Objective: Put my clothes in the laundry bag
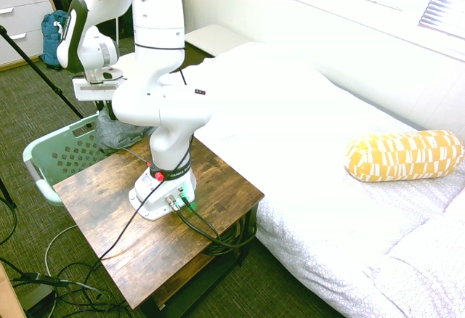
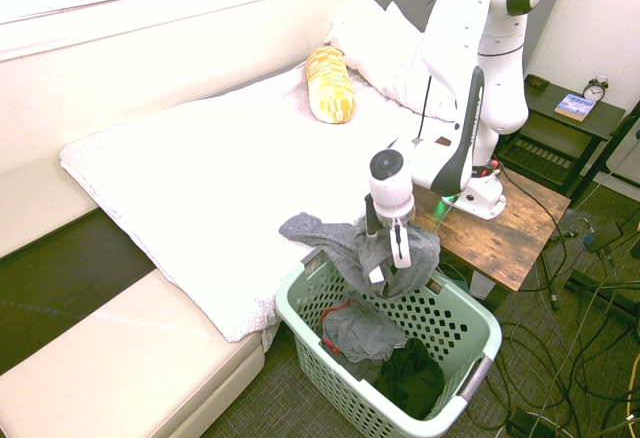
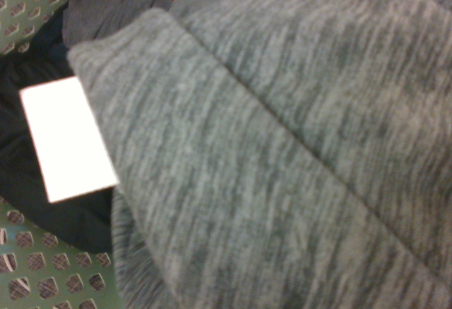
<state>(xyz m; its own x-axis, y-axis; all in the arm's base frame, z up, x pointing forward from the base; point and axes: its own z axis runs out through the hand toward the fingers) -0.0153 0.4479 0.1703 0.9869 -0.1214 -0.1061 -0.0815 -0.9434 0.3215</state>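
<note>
The clothes (image 2: 345,246), a soft dark grey garment, hang draped from my gripper (image 2: 386,258) just above the rim of the laundry bag (image 2: 482,350), a mint green perforated basket. The gripper is shut on the fabric, which bunches around its fingers. One end of the garment trails over the basket's rim toward the bed. In the wrist view the grey clothes (image 3: 282,147) fill most of the picture, with a white label (image 3: 67,140) and the basket's perforated sides (image 3: 42,281) below. From the other side, the laundry bag (image 1: 62,155) and a bit of the grey clothes (image 1: 116,133) show beside the table.
Inside the basket lie a grey piece with red trim (image 2: 355,333) and black fabric (image 2: 415,378). The white bed (image 2: 220,168) with a yellow patterned bolster (image 2: 331,84) borders the basket. A wooden table (image 2: 510,233) stands on its other side. A blue backpack (image 1: 53,35) sits by the drawers.
</note>
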